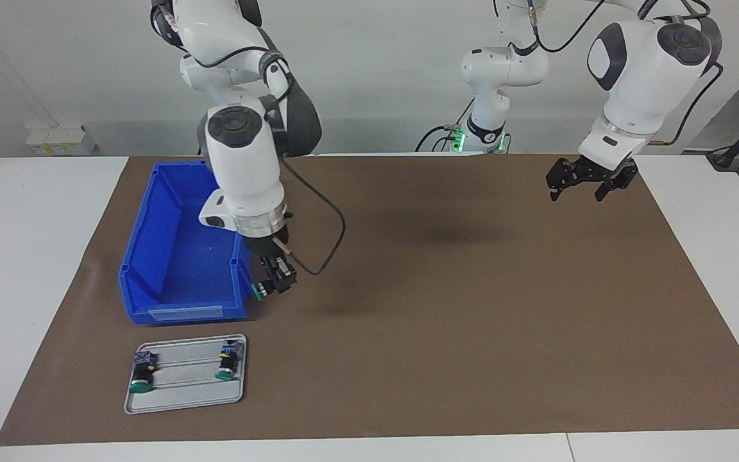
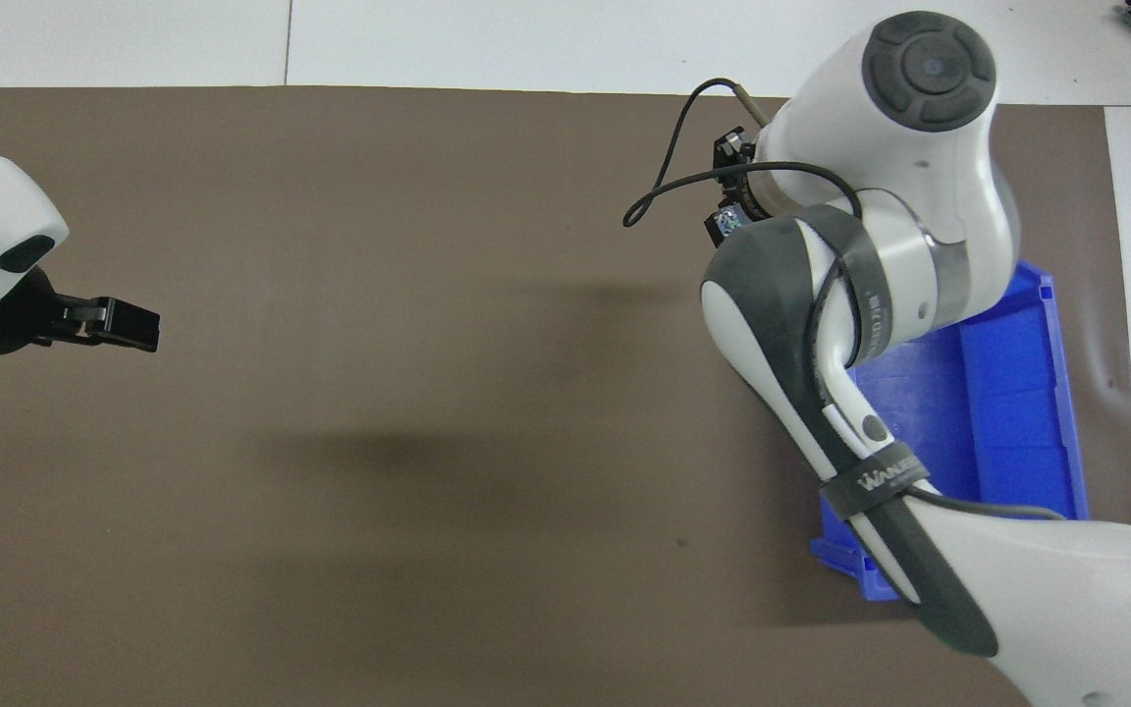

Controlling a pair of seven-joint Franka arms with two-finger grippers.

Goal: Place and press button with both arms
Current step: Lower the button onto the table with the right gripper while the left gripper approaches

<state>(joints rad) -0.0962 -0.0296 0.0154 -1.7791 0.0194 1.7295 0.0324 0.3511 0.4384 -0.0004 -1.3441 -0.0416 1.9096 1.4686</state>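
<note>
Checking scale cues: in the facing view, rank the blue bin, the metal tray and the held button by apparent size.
1. blue bin
2. metal tray
3. button, held in the right gripper above the mat, so slightly enlarged by nearness to the camera, yet clearly smallest.

In the facing view the surface [image 1: 446, 333] fills the lower frame. The bin [image 1: 177, 256] sits at centre left, and the tray [image 1: 183, 391] lies just below it at lower left, a switch [image 1: 141, 372] and a second switch [image 1: 228, 360] on it. The right gripper [image 1: 274, 283] hangs beside the bin's right wall, holding the button [image 1: 258, 290]. The left gripper [image 1: 584, 183] hovers at upper right, over the surface.
</note>
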